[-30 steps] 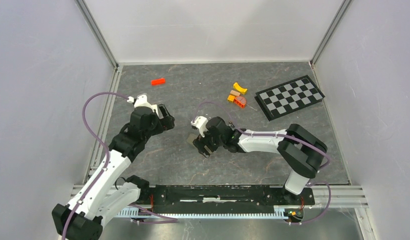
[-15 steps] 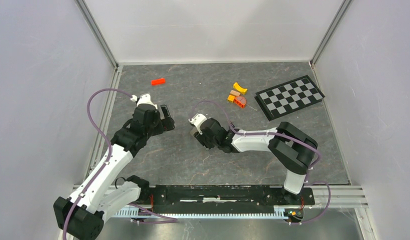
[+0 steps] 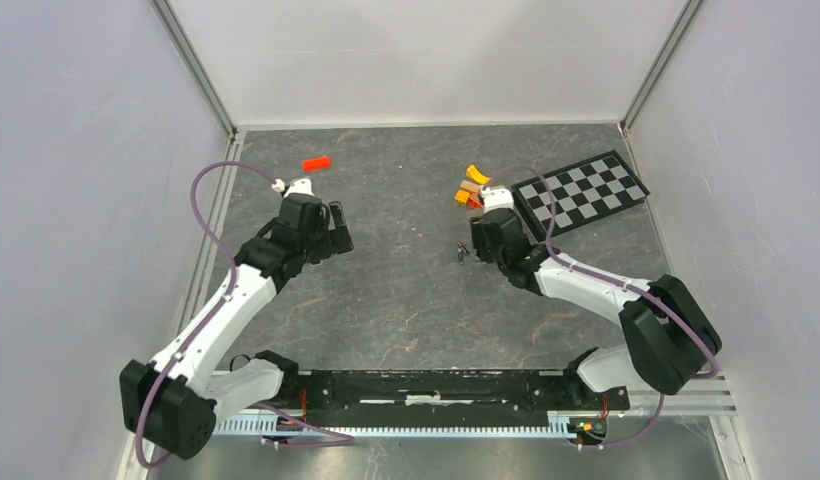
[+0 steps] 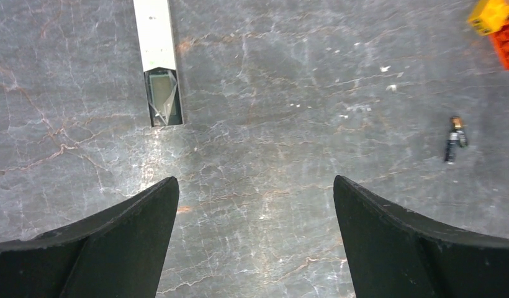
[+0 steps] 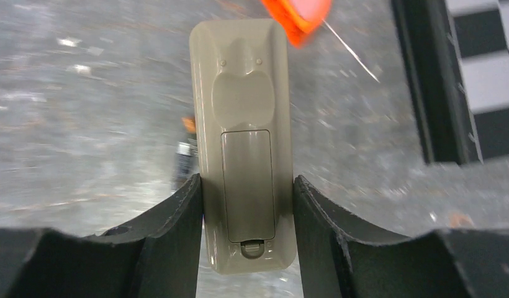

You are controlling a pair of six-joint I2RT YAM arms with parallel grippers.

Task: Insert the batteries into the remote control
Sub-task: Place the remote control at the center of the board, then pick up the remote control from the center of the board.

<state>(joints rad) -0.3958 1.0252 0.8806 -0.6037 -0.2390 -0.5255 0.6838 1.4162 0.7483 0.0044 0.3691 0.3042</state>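
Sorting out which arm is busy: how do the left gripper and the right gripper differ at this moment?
The left gripper stands wide open and empty; the right gripper is shut on the slim grey-tan remote control, its back facing the wrist camera. The left gripper hovers near a narrow white bar; the right gripper is by the orange and yellow blocks and the black-and-white checkerboard. Both have black fingers.
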